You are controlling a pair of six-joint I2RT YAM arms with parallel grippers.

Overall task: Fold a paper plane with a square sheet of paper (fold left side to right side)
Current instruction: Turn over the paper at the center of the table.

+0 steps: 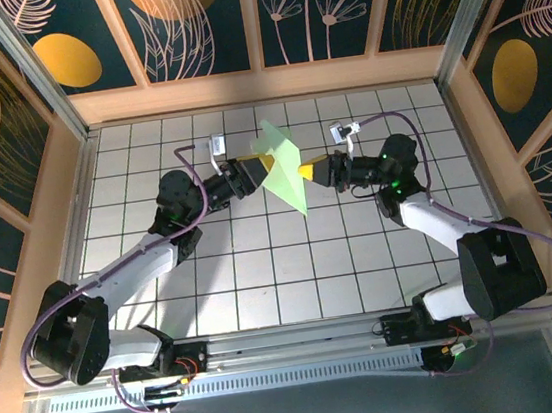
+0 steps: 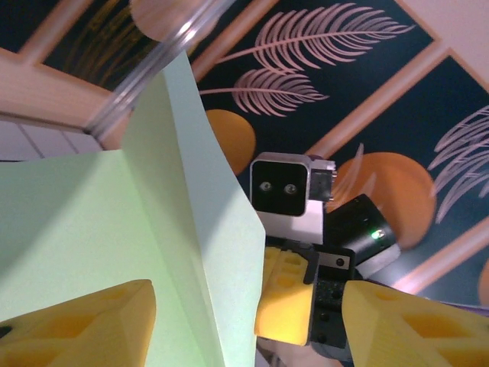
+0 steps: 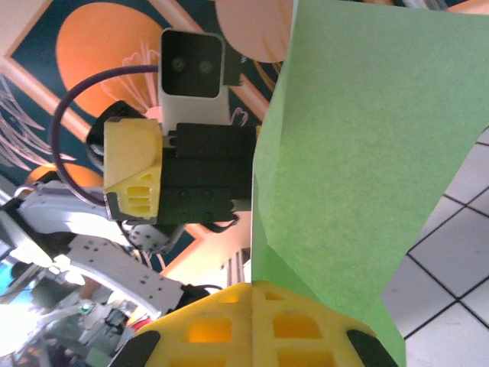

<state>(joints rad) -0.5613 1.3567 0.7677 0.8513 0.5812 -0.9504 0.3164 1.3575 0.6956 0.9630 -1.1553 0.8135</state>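
Top external view: the sheet of paper hangs above the surface at upper centre. It is thin, light and floppy, so hold it near the edges. The right tool is clamped on the sheet. The left tool straddles it with its jaws apart.

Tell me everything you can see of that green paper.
The paper is thin, plain light green and matte. It is not flat: it bends along a crease into two panels. It stands on edge, raised over the middle of the table. The right gripper is shut on one edge; the left gripper is open, with a finger on either side of it.
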